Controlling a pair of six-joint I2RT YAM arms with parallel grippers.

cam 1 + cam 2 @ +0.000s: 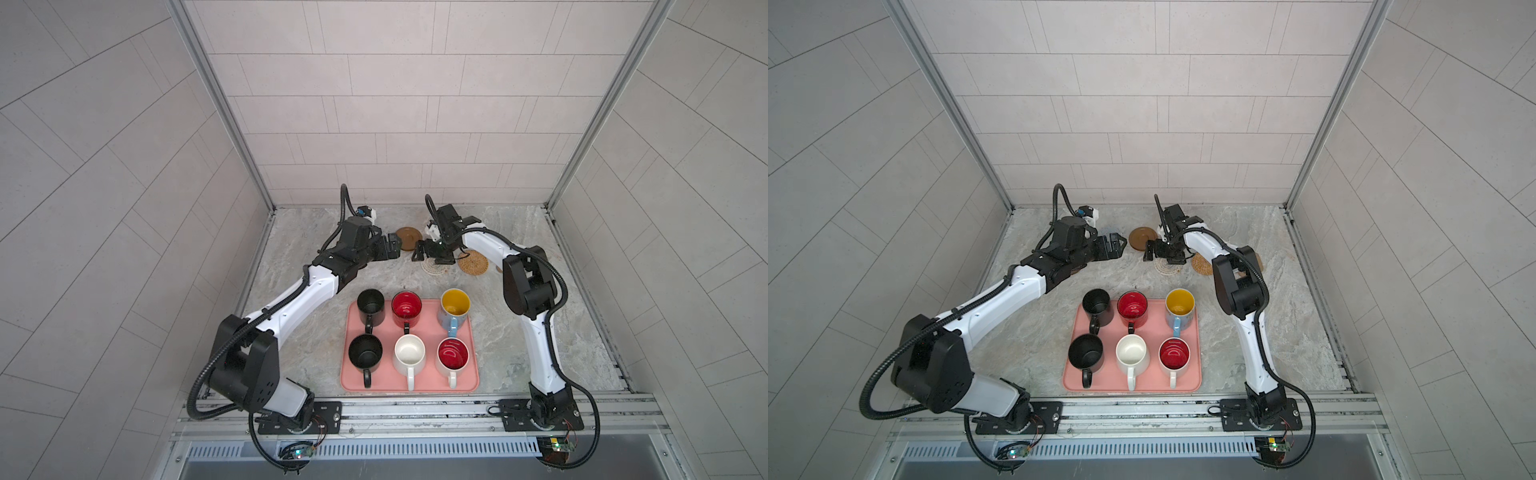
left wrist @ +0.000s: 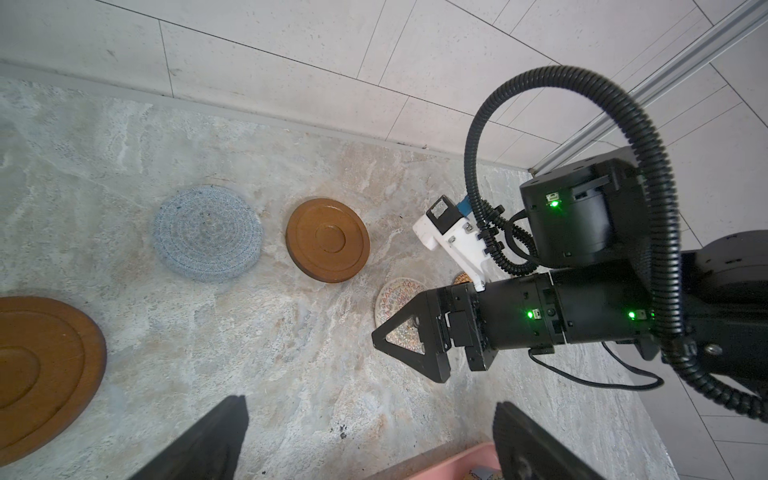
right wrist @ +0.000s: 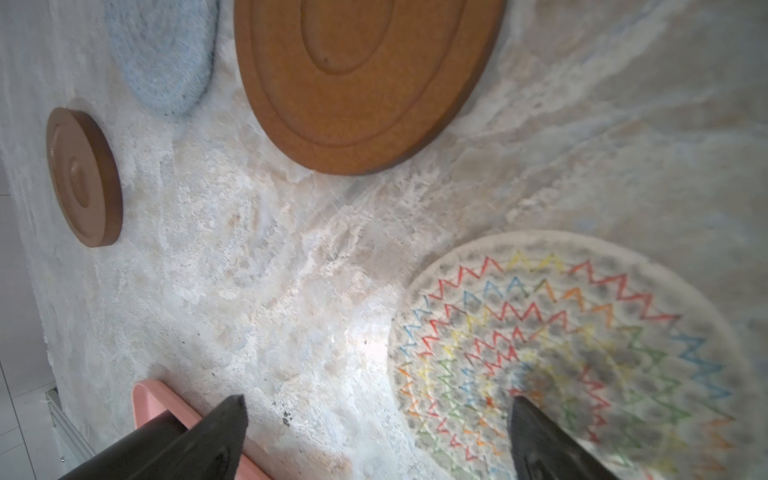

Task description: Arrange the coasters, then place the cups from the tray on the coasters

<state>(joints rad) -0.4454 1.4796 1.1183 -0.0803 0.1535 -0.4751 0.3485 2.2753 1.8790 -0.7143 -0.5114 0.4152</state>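
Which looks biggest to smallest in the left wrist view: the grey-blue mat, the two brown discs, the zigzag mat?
1. Cut-off brown disc, but it lies nearest the camera, so unsure.
2. Grey-blue mat.
3. Farther brown disc.
4. Zigzag mat, partly hidden, so unsure.

Left fingers (image 2: 208, 444) and right fingers (image 3: 540, 440) spread wide, empty.

The left arm (image 1: 307, 299) and the right arm (image 1: 540, 353) have white shells on the long links and black housings at the joints. A black ribbed hose (image 2: 473, 137) runs along each arm and makes a loop behind the pincer. The left pincer (image 1: 392, 246) and the right pincer (image 1: 430, 255) are black, with triangular fingers (image 2: 434, 361). Behind the right pincer sits a white bracket (image 2: 453, 241), and green lights (image 2: 552, 203) shine on the black wrist.
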